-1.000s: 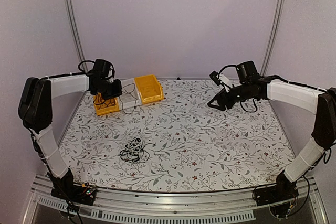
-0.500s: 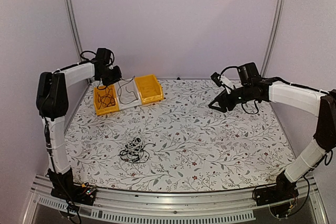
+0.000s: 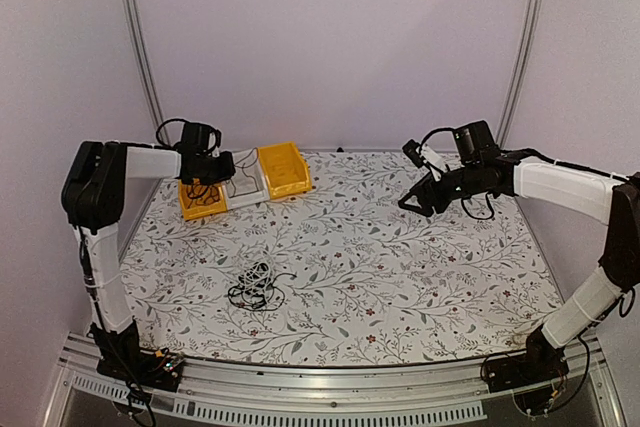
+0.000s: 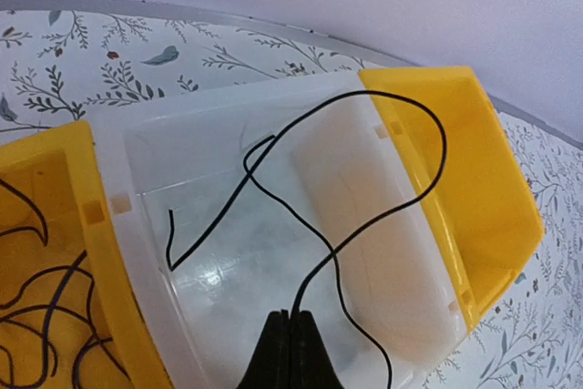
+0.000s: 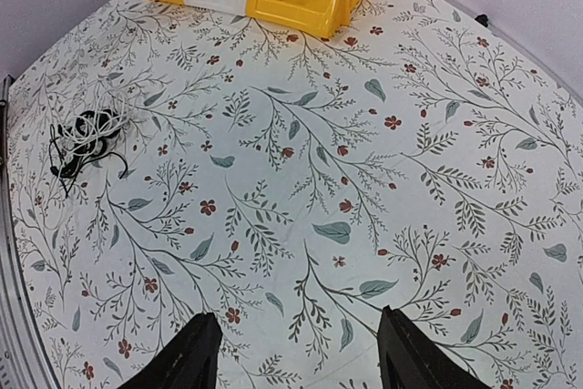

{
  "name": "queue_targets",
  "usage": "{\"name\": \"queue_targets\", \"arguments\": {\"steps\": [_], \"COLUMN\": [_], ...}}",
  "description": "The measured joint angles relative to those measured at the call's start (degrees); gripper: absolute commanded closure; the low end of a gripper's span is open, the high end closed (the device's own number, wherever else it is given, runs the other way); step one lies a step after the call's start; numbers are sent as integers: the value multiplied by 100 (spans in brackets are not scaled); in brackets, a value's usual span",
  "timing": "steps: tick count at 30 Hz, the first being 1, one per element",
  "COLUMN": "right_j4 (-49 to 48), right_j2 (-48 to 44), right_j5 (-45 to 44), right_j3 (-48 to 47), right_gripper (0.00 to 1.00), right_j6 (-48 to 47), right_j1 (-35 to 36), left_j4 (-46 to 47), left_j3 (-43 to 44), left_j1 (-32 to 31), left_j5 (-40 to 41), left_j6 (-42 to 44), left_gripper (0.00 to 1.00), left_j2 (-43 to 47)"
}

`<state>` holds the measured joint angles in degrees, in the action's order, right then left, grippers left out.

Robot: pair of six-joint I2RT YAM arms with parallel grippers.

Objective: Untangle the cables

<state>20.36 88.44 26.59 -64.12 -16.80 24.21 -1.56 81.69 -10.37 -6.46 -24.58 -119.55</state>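
The left fingers [image 4: 276, 363] are pressed together on a thin black cable [image 4: 443, 138] and pinch it over the white bin [image 4: 219, 252]. The right fingers [image 5: 193, 359] stand spread with nothing between them. They are held in the air well to the right of that bin.

The desk [image 3: 400, 277] carries a flowered cloth, and the white bin sits toward its far left corner. The left arm [image 3: 100, 237] rises at the desk's near left edge and bends across to end just above the white bin. The right arm [image 3: 560, 182] stretches in from the opposite side and stops well short of it.

One yellow bin [image 3: 283, 169] touches the white bin's right wall. A second yellow bin [image 4: 64, 216] touches its left wall and holds a few loose black cords [image 4: 36, 316].

A tangle of cables [image 3: 255, 285], black strands with some white among them, lies in a small heap on the cloth. It is well apart from the white bin, on the side toward the arm bases.

From the pinch, the held cable sweeps in a wide loop across the white bin and over the wall it shares with the right-hand yellow bin. It then doubles back to a free end near the white bin's left wall. Whether that end rests on the bin's floor or hangs above it I cannot tell.
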Motion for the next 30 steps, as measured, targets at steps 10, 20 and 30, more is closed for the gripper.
{"name": "queue_targets", "arguments": {"steps": [10, 20, 30], "right_j4": [-4, -7, -9], "right_j2": [2, 35, 44], "right_j5": [4, 9, 9], "right_j3": [2, -9, 2], "right_gripper": [37, 37, 37], "right_j6": [0, 0, 0], "right_j1": [0, 0, 0], "left_j4": [-496, -2612, -3906], "left_j3": [-170, 756, 2210], "left_j1": [-417, -610, -612], "left_j5": [358, 1178, 1322], "left_j6": [304, -487, -1128], "left_gripper": [100, 100, 100], "left_j2": [660, 164, -391]}}
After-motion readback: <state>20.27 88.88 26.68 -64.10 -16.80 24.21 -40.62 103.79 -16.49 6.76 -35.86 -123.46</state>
